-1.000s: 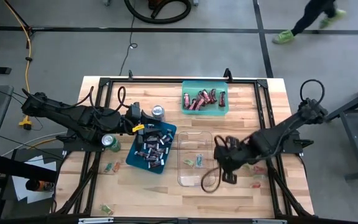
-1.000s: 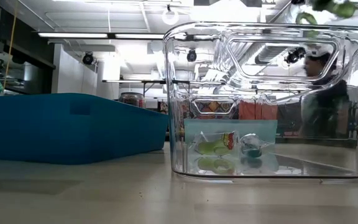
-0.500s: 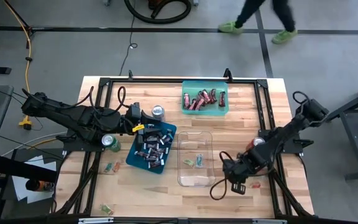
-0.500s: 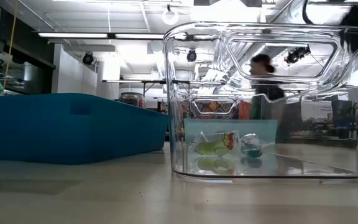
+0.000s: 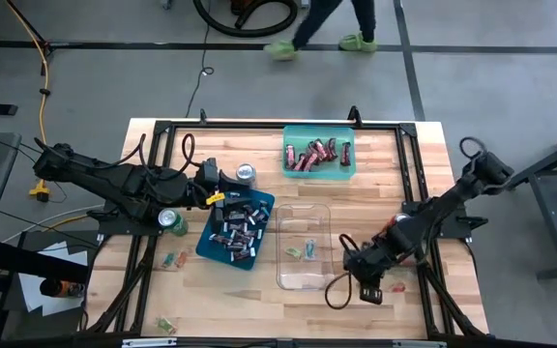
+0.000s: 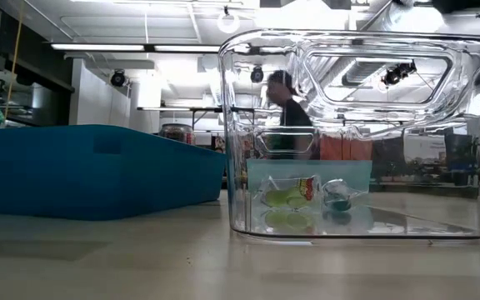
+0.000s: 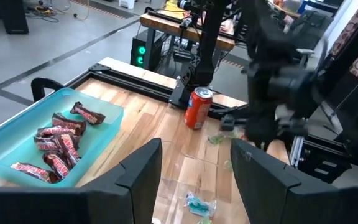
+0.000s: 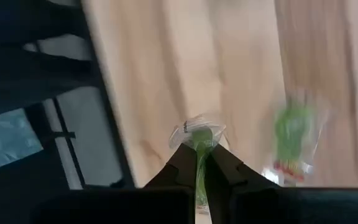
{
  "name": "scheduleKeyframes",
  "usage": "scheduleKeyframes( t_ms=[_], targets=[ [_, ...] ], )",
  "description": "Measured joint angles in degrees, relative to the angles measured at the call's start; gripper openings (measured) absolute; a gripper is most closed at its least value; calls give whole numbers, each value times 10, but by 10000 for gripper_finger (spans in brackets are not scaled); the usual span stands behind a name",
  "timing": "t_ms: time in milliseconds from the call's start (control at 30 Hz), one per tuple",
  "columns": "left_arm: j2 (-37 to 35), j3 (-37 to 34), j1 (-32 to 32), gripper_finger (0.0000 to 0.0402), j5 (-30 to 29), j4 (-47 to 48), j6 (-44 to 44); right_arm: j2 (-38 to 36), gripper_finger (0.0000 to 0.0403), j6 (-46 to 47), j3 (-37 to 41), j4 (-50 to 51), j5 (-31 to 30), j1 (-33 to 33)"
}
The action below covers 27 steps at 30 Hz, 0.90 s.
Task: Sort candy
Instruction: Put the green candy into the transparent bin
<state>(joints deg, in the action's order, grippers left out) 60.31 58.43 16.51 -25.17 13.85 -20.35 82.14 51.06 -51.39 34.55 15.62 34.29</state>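
Observation:
My right gripper (image 5: pixel 366 287) hangs low over the table just right of the clear bin (image 5: pixel 303 246), shut on a small green wrapped candy (image 8: pixel 199 138). More green candy (image 6: pixel 286 196) lies inside the clear bin. Dark red bars fill the teal tray (image 5: pixel 318 153). Dark mini bars fill the blue tray (image 5: pixel 237 227). Above the blue tray's far left corner my left gripper (image 5: pixel 228 188) waits, open (image 7: pixel 194 174), with nothing between its fingers. My right gripper pinches the green candy's wrapper (image 8: pixel 197 144) between its two fingertips. The fingers slant steeply down from the table's right side. The clear wrapper end fans out past the tips. Whether the candy touches the tabletop I cannot tell.
Loose green candy lies beside my right gripper (image 8: pixel 294 140), right of the clear bin (image 5: pixel 399 280) and near the front left (image 5: pixel 172 259), (image 5: pixel 165 326). Drink cans stand by the blue tray (image 5: pixel 246 173), (image 5: pixel 171 221). A black frame (image 5: pixel 409 193) borders the table. A person walks beyond it.
My right gripper has dropped toward the table and shifted toward the right and near edges, away from the clear bin's right rim, tipping to point more steeply down. It has stayed shut. Behind the table a person has walked leftward.

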Motion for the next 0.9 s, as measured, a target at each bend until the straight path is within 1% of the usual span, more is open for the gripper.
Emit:
scheduleKeyframes(
  t_ms=[100, 233, 300, 500, 600, 667, 800, 900],
  targets=[
    [0, 0, 0, 177, -2, 0, 0, -24, 7, -75, -72, 50, -29, -26],
    [0, 0, 0, 177, -17, -1, 0, -48, 3, -199, -164, 73, -126, -70],
    [0, 0, 0, 177, -21, -1, 0, -49, 2, -255, -200, 70, -156, -95],
    [0, 0, 0, 177, -23, -3, 0, -21, 1, -339, -268, 70, -160, -161],
    [0, 0, 0, 177, -23, -5, 0, 14, 1, -400, -333, 77, -154, -192],
    [0, 0, 0, 177, -23, -5, 0, 56, 1, -445, -385, 122, -149, -211],
    [0, 0, 0, 177, -23, -4, 0, 157, 0, -530, -481, 243, -147, -236],
    [0, 0, 0, 177, -23, -4, 0, 222, 0, -562, -514, 292, -147, -243]
  ],
)
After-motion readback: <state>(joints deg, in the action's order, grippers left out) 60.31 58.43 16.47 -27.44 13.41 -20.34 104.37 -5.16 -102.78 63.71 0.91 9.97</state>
